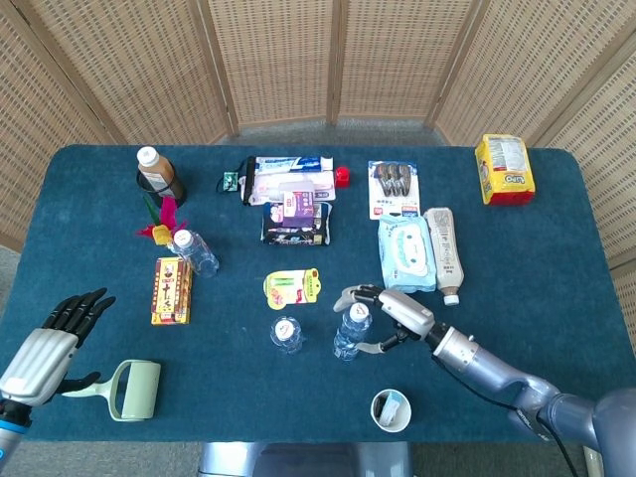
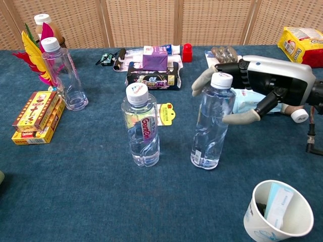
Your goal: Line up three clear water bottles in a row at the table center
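Three clear water bottles stand on the blue table (image 1: 556, 268). My right hand (image 1: 393, 313) (image 2: 262, 85) is opening to let go of a plain bottle (image 1: 350, 333) (image 2: 208, 126), fingers behind its neck and thumb at its right side; the bottle leans slightly. A short gap to its left stands a labelled bottle (image 1: 286, 335) (image 2: 141, 128), upright and free. Far to the left, beside a feather toy, is the third bottle (image 1: 194, 250) (image 2: 63, 75). My left hand (image 1: 55, 338) hovers open at the near left edge, holding nothing.
A paper cup (image 1: 391, 409) (image 2: 277, 212) stands just in front of my right arm. A yellow-green card (image 1: 291, 287) lies behind the two bottles. Red-yellow boxes (image 1: 171, 290) sit left, a lint roller (image 1: 124, 388) near my left hand, a wipes pack (image 1: 405, 253) behind my right hand.
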{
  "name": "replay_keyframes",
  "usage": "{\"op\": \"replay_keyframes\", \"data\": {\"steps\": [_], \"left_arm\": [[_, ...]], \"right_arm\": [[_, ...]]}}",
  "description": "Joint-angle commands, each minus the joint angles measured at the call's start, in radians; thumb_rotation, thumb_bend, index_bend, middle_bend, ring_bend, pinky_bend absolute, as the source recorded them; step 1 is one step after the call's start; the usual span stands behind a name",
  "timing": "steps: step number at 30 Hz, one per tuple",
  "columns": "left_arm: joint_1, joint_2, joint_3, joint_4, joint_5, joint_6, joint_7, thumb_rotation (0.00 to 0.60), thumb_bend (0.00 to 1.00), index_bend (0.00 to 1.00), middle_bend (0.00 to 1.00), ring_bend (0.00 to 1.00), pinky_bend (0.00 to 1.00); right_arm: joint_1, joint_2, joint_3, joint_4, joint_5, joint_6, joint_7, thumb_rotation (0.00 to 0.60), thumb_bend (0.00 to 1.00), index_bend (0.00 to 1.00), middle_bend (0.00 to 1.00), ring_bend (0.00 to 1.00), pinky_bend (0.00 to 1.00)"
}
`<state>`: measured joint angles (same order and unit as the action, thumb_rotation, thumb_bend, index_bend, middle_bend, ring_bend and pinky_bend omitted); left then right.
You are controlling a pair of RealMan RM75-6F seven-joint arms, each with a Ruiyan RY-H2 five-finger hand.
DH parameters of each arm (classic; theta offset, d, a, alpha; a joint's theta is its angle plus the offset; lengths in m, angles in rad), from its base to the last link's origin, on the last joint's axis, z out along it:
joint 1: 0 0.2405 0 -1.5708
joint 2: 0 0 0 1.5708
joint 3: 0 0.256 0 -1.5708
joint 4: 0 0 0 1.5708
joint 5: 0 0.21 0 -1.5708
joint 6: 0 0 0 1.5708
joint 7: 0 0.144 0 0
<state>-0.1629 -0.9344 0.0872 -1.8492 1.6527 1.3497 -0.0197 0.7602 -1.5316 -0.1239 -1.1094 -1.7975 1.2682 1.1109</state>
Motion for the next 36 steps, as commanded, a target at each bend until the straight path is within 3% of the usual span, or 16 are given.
{"op": "replay_keyframes", "data": {"steps": [1, 10, 21, 36], "left_arm": [[0.000, 0.000, 0.000, 0.001, 0.001, 0.000, -0.001, 0.600, 0.12, 0.00, 0.00, 0.00, 0.05], [0.001, 0.000, 0.001, 0.001, 0.005, 0.002, -0.001, 0.600, 0.12, 0.00, 0.00, 0.00, 0.05], [0.000, 0.001, 0.001, 0.000, 0.006, 0.000, -0.002, 0.600, 0.12, 0.00, 0.00, 0.00, 0.05], [-0.001, 0.013, 0.005, 0.008, 0.020, 0.008, -0.047, 0.600, 0.12, 0.00, 0.00, 0.00, 0.05]], "right_arm": [[-0.001, 0.003, -0.004, 0.000, -0.004, 0.003, -0.008, 0.600, 0.29, 0.24, 0.24, 0.15, 0.14], [-0.012, 0.020, -0.019, -0.022, -0.017, 0.026, -0.030, 0.600, 0.29, 0.24, 0.27, 0.16, 0.13], [-0.011, 0.069, -0.030, -0.072, -0.034, 0.051, -0.020, 0.600, 0.27, 0.17, 0.17, 0.11, 0.12], [-0.026, 0.296, -0.121, -0.299, -0.133, 0.155, 0.034, 0.600, 0.22, 0.13, 0.11, 0.07, 0.09]]}}
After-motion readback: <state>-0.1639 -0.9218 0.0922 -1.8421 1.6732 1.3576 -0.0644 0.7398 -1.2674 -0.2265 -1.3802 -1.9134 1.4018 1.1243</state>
